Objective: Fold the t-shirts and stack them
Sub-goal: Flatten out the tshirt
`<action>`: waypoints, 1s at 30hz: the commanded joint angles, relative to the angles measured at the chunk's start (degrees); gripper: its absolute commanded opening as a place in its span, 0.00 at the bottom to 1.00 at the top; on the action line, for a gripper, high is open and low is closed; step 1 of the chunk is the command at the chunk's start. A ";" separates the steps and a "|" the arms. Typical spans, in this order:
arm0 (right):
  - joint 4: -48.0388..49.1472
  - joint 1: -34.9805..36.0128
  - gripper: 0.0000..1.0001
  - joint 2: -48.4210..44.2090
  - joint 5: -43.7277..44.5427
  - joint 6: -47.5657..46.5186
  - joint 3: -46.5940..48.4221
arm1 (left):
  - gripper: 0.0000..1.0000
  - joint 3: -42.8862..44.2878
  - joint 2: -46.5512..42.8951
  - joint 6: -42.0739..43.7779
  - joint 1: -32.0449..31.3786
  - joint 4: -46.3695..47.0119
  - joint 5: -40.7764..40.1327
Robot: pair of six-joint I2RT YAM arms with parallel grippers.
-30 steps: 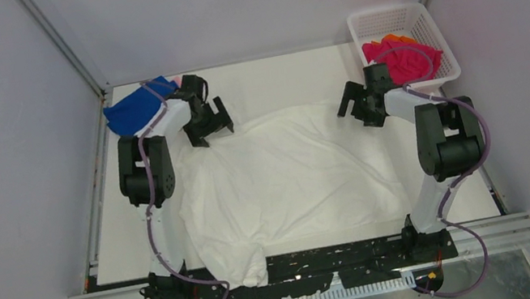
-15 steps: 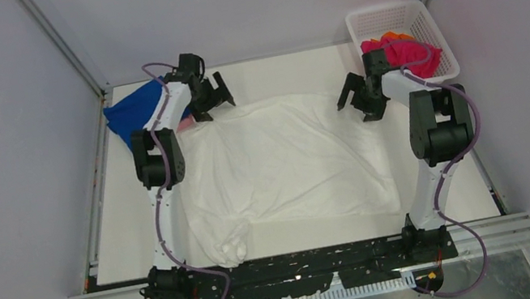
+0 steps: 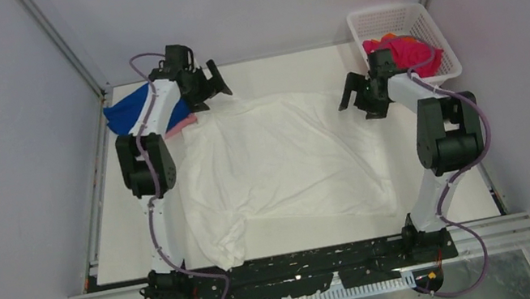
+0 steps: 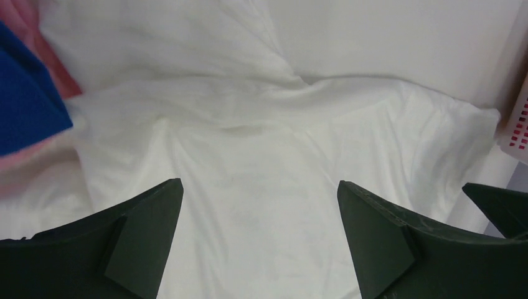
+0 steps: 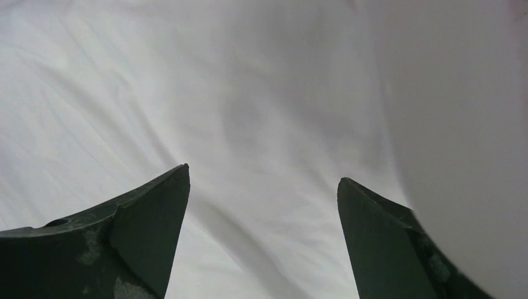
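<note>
A white t-shirt (image 3: 280, 159) lies spread over the middle of the table, its near left corner bunched. It fills the left wrist view (image 4: 261, 143) and the right wrist view (image 5: 187, 93). My left gripper (image 3: 208, 87) is open and empty above the shirt's far left corner. My right gripper (image 3: 361, 95) is open and empty above the shirt's far right edge. A folded royal blue shirt (image 3: 133, 112) lies on a pale pink one (image 3: 181, 123) at the far left. The blue (image 4: 25, 99) and pink (image 4: 56, 68) also show in the left wrist view. Magenta (image 3: 408, 57) and orange (image 3: 392, 36) shirts lie in the basket.
A white mesh basket (image 3: 394, 15) stands at the far right corner, and its edge shows in the left wrist view (image 4: 517, 124). Grey walls close in the table on three sides. The arm bases sit on a black rail at the near edge.
The open left gripper has moved toward the far side of the table. The white shirt has shifted a little away from the near edge.
</note>
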 commanded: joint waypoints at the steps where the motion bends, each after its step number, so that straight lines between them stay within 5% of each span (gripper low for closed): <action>1: 12.43 0.34 0.96 -10.86 -2.15 -5.37 -3.78 | 1.00 -10.04 -19.38 3.93 -1.64 0.83 -2.00; 11: 13.33 3.43 0.95 -21.64 -2.56 -6.82 -16.37 | 1.00 -63.07 -56.45 -3.80 -10.08 7.57 -13.16; 15: 13.85 3.42 0.95 -22.29 -1.73 -6.96 -19.34 | 1.00 -77.01 -67.25 -7.82 -13.37 9.33 -13.34; 25: 11.24 -4.26 0.96 -15.25 -1.95 -7.57 -9.41 | 1.00 -87.10 -80.77 -9.94 -15.54 4.85 -15.76; 30: 5.75 -9.03 0.95 -8.46 -11.67 -8.68 -0.38 | 1.00 -87.54 -81.84 -9.69 -15.54 4.61 -16.07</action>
